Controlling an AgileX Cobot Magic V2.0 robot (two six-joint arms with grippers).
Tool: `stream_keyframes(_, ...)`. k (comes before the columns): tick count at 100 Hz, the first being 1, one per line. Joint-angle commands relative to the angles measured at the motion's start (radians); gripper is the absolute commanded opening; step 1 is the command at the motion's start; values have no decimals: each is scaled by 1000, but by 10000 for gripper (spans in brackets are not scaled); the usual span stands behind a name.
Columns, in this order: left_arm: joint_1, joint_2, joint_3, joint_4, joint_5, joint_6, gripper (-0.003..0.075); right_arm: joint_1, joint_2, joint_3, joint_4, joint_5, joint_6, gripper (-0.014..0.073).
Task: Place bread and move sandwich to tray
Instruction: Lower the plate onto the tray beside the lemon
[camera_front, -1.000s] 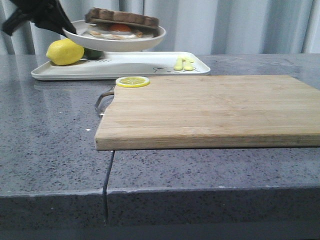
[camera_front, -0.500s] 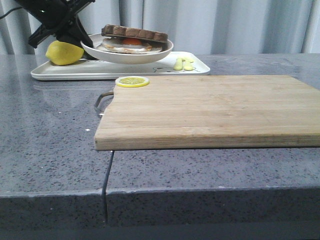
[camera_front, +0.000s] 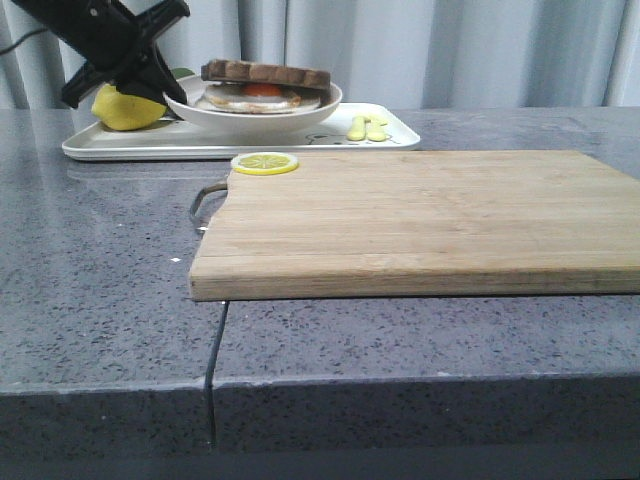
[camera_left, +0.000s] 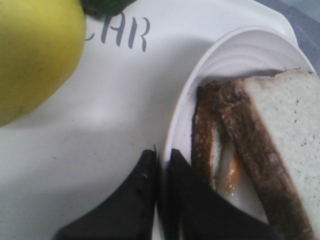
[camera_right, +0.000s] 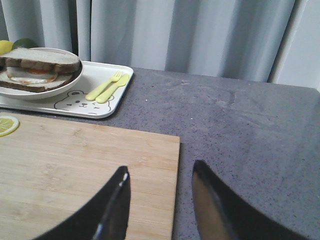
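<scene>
sandwich (camera_front: 255, 100) being lowered onto tray (camera_front: 150, 146), left tool (camera_left: 161, 159) pinching plate rim

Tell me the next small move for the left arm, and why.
Probably lower the plate the last bit to the tray, then open the left gripper: it is shut on the plate rim, and the plate with the sandwich appears to be still a little above the tray.

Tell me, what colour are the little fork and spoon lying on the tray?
Pale yellow; the fork and spoon show best in the right wrist view.
</scene>
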Motion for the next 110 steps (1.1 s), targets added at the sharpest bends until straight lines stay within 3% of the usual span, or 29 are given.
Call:
stream_keyframes(1,3,-53,-53,-97,-41,-10,-20,-5,6,-25,-8,-52,-4,314)
stream_keyframes(110,3,-39,-55,-32,-55,-95,-19,-5,6,-25,-8,-46,-4,314)
